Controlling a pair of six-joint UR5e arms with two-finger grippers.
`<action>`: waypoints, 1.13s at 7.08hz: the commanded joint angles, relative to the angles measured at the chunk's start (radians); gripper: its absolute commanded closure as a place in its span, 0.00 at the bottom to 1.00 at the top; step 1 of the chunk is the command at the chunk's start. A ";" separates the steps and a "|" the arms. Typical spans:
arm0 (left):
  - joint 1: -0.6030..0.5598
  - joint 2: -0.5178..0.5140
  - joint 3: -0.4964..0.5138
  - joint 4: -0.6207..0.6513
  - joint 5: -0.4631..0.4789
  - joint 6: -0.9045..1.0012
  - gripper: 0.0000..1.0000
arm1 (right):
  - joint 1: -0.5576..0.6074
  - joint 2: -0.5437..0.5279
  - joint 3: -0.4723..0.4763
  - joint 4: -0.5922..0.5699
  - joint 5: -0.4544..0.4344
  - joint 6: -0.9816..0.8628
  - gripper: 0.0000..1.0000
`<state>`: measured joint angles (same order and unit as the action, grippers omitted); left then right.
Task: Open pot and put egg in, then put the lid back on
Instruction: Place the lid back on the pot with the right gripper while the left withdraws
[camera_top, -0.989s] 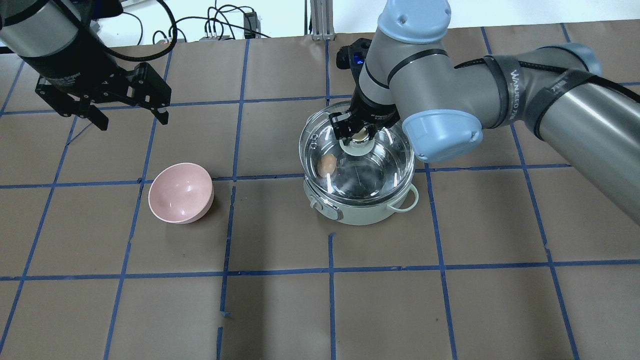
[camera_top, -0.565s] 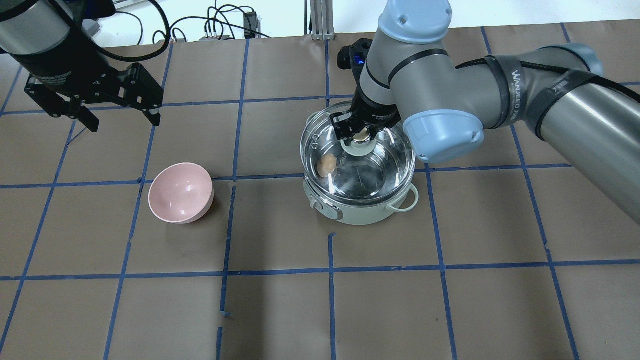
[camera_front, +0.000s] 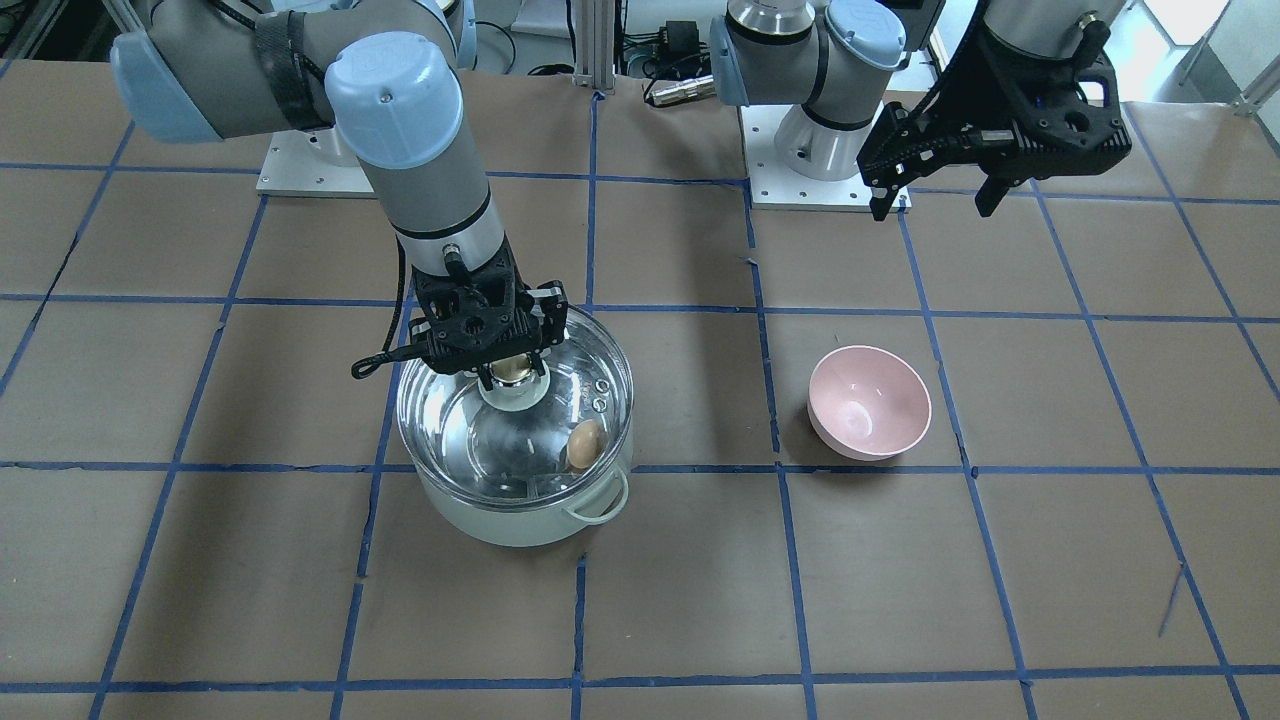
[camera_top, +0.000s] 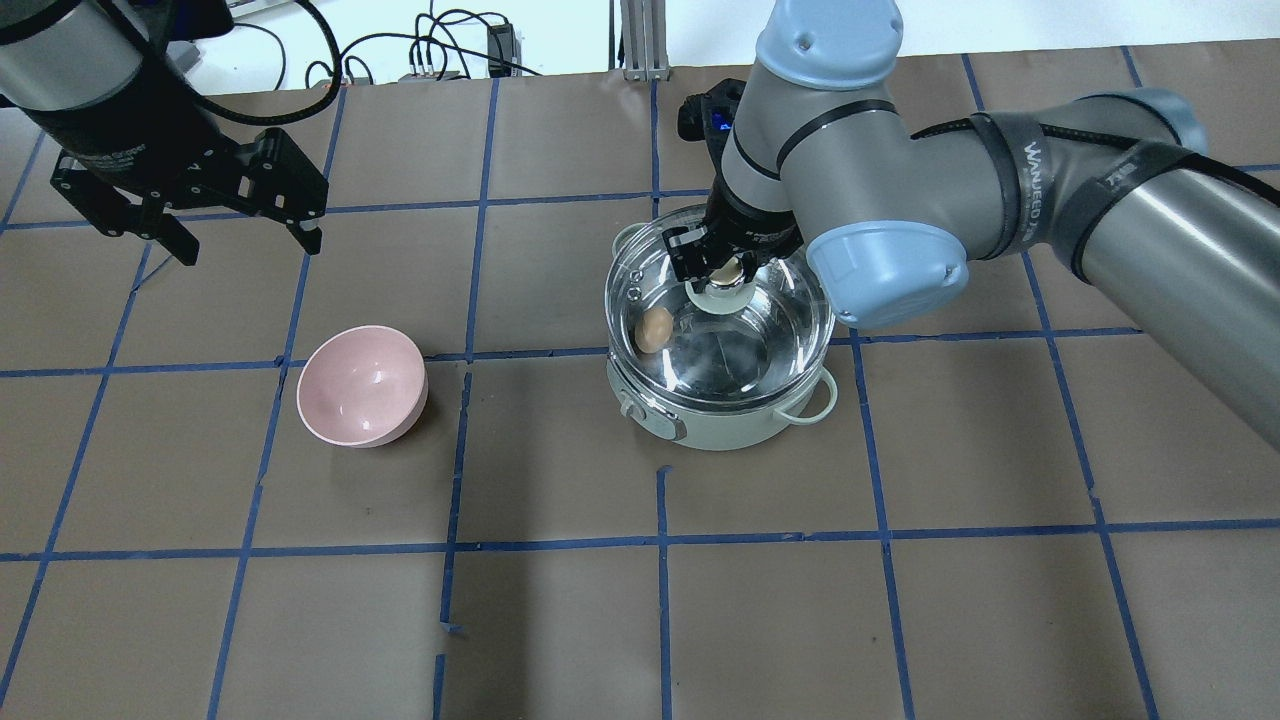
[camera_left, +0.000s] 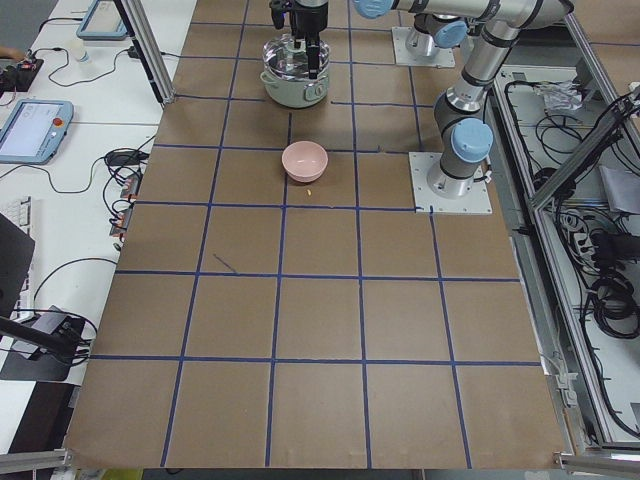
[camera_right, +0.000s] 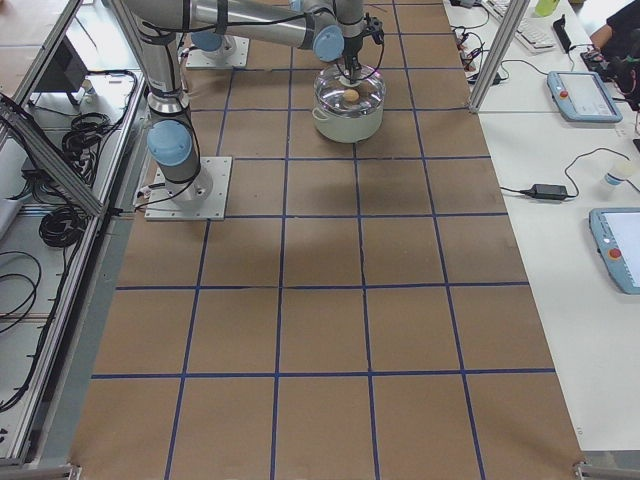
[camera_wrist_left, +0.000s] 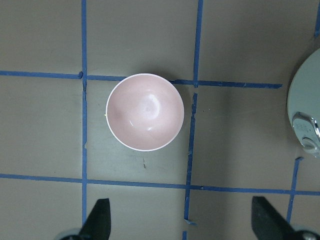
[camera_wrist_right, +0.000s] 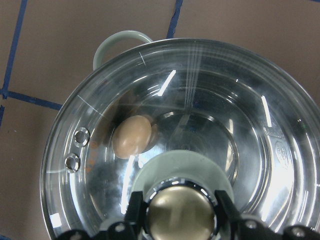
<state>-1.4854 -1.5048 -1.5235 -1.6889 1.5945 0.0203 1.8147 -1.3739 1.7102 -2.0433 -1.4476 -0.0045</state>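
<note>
On the taped brown table (camera_top: 900, 600), clock read from the overhead view with twelve away from the robot, the right arm (camera_top: 1000, 180) reaches in from 3 o'clock over the pot (camera_top: 730, 425), which stands just off centre toward 1 o'clock. The lid (camera_top: 760, 340) covers the pot's mouth. Whether its steel rim is fully seated all round cannot be told from where I stand.

A bowl (camera_top: 362, 385) sits well apart at the pot's 9 o'clock. Above the table at the bowl's 10 o'clock hangs the left gripper (camera_top: 250, 250), fingers spread wide and holding nothing. The right gripper (camera_top: 722, 270) is closed on the knob (camera_wrist_right: 181, 216), one finger on either side of its cap.

The egg (camera_top: 655, 329) lies inside the pot, under the glass, against the wall at 9 o'clock.

The lid looks stiff, smooth and breakable, with some weight in its glass and rim. The knob at its centre is the one sound place to hold it, since the dome gives two fingers no purchase. Letting go looks safe only once the rim sits level. The egg is light, brittle and likely to roll on the polished steel if the pot is knocked.
</note>
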 joint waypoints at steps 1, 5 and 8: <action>0.004 -0.009 0.003 0.000 -0.007 -0.002 0.00 | 0.000 -0.001 0.002 -0.001 0.001 0.000 0.72; -0.012 -0.035 0.013 -0.008 -0.005 0.000 0.00 | 0.000 -0.001 0.000 -0.005 0.001 -0.002 0.59; -0.019 -0.038 0.016 -0.008 -0.007 0.000 0.00 | 0.000 0.001 0.000 -0.006 0.001 -0.002 0.54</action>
<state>-1.5025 -1.5425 -1.5072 -1.6961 1.5888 0.0199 1.8147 -1.3732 1.7104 -2.0488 -1.4465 -0.0067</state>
